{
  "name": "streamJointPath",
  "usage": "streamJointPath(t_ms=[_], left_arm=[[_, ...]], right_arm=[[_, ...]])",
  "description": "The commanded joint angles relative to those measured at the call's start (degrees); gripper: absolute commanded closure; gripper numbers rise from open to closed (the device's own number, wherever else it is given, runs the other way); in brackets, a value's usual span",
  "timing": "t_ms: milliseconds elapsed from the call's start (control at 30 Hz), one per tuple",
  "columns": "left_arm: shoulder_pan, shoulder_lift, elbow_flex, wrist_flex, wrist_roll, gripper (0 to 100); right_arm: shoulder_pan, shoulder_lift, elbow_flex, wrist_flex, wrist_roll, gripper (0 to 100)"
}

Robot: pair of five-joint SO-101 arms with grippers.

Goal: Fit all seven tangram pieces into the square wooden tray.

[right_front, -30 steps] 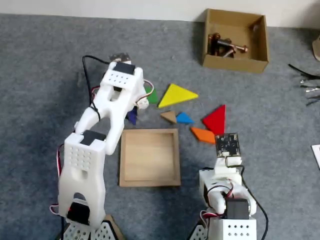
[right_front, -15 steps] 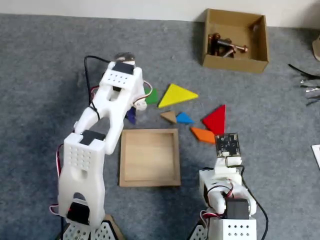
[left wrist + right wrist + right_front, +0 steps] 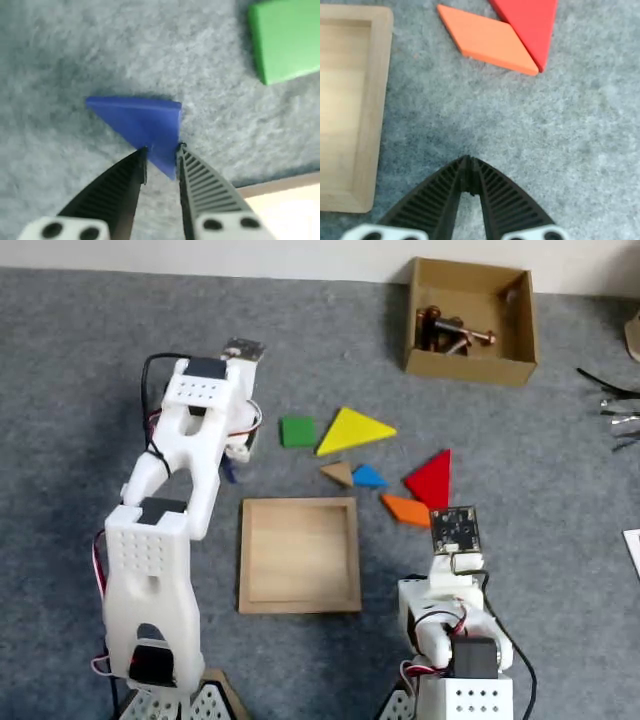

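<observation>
My left gripper [image 3: 161, 152] is shut on one corner of a dark blue triangle [image 3: 140, 122], low over the grey carpet. In the high view that triangle [image 3: 230, 472] peeks out under the left arm, to the upper left of the square wooden tray [image 3: 300, 592]. The tray holds nothing. Above and to the right of the tray lie a green square [image 3: 297, 431], yellow triangle [image 3: 355, 429], tan triangle [image 3: 338, 473], light blue triangle [image 3: 369, 477], red triangle [image 3: 432, 478] and orange parallelogram [image 3: 406, 510]. My right gripper [image 3: 470, 172] is shut and holds nothing, beside the tray's right edge [image 3: 370, 110].
A cardboard box [image 3: 470, 320] with metal parts stands at the back right. Cables lie at the right edge [image 3: 610, 405]. The green square [image 3: 287, 40] sits close beside the held triangle, and a tray corner [image 3: 285, 200] is just behind the left fingers.
The left arm has swung to the left with the dark blue triangle in its grip, uncovering the green square. The right arm has not moved.
</observation>
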Motion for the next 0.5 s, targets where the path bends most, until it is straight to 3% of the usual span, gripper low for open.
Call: streamJointPath(t_ms=[0, 233, 333, 467], left_arm=[[-1.19, -0.40, -2.33, 0.35, -8.79, 89], [-0.75, -1.01, -2.86, 5.10, -19.16, 89], [-0.75, -1.98, -4.70, 5.19, -15.47, 89], [-0.75, -5.32, -6.02, 5.71, -3.78, 89]], right_arm=[[-0.40, -0.75, 6.99, -0.40, -0.26, 99.3], [-0.40, -0.75, 6.99, -0.40, -0.26, 99.3], [-0.40, -0.75, 6.99, -0.40, -0.26, 99.3], [-0.40, -0.75, 6.99, -0.40, -0.26, 99.3]])
